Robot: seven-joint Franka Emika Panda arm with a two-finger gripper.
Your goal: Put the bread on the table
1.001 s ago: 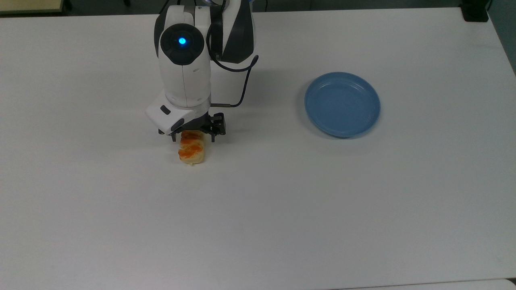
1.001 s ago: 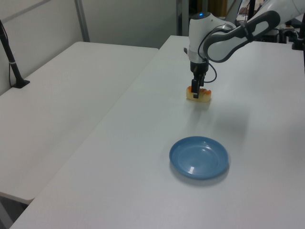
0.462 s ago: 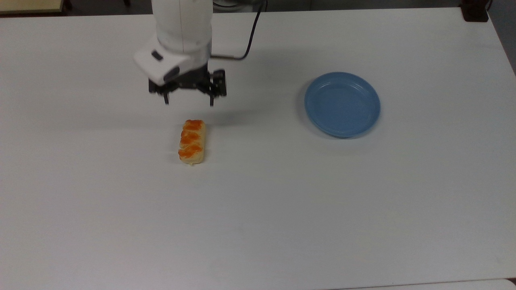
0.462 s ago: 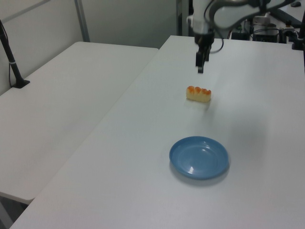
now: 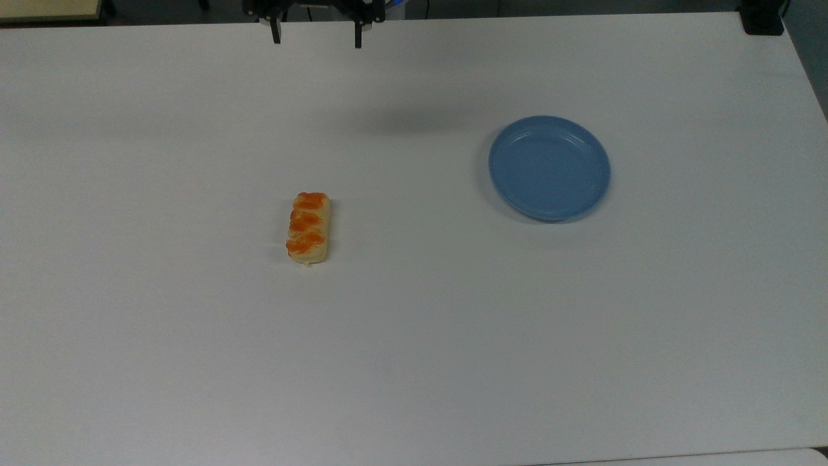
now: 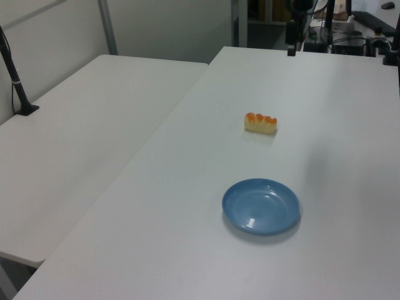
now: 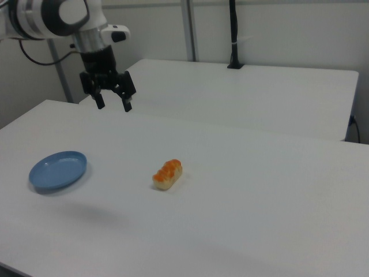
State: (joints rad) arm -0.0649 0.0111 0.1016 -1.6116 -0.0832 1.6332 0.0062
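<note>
Bread (image 5: 309, 228) lies flat on the white table (image 5: 414, 362), long axis 12-to-6 in the top view, well apart at 6 o'clock from the raised gripper (image 5: 316, 37), fingers spread wide, holding nothing.

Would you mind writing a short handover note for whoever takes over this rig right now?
Gripper: open, holding nothing, raised well above the table, near the far edge in the top view.
Bread: lying flat on the table, glazed side up, touching nothing else.
Blue plate: bare, to the top view's right of the bread, well apart from it.
Done: the bread rests on the table and is released.
Left: nothing visible for the task; parking the arm is probably all that remains.
</note>
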